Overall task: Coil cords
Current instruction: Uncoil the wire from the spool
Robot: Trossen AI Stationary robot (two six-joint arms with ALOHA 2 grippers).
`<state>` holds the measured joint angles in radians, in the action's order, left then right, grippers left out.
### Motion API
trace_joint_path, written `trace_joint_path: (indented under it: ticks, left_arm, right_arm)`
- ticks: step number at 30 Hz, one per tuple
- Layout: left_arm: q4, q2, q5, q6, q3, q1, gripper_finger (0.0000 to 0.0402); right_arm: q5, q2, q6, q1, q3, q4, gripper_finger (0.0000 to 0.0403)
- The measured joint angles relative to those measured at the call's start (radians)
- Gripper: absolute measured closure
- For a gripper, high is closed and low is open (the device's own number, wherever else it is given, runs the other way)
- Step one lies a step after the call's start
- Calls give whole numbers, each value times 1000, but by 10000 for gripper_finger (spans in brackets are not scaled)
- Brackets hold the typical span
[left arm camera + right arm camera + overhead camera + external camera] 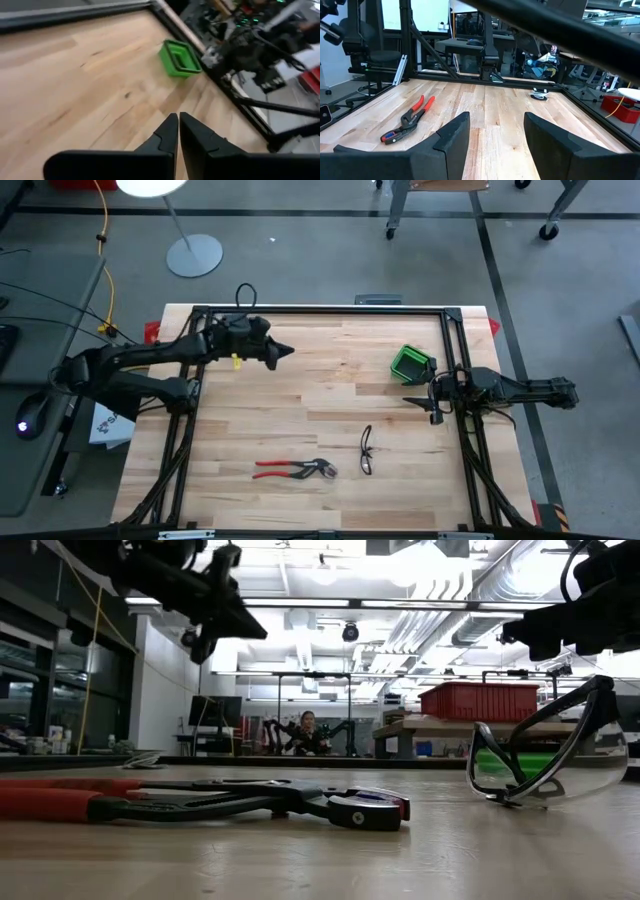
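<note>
Dark left gripper (178,119) shut, empty; right gripper (494,131) open, empty.

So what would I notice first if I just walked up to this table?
Probably the red-handled pliers lying near the front edge of the wooden table, with clear safety glasses just to their right. Next, the bright green box at the right side, close to the right tool, which waits open. The left tool hovers above the table's far left part, its fingers pinched together on nothing.
</note>
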<state>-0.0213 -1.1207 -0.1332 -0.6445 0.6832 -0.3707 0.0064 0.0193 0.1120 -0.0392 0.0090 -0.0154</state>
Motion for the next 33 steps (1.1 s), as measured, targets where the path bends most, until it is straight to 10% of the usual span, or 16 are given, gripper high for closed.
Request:
trace_joint_path:
  ticks: [6, 11, 15, 21, 26, 33]
  left_arm:
    - [-67, -7, 18, -221, 0, 25, 399]
    - [-382, 0, 127, -261, 2, 46, 401]
    - [-521, 0, 233, -206, 2, 44, 401]
    - [-511, 1, 266, -153, 8, 37, 401]
    - [-258, 66, 272, -139, 9, -31, 401]
    - [576, 104, 279, -164, 187, -189, 401]
  right_arm:
    - [54, 2, 16, 2, 0, -59, 222]
    - [179, 6, -369, 2, 26, -594, 222]
    - [472, 13, -513, 8, 68, -955, 222]
    - [366, 144, -755, 8, 251, -402, 222]
    - [460, 393, -917, 8, 400, -299, 222]
    - [410, 661, -745, 29, 579, -293, 222]
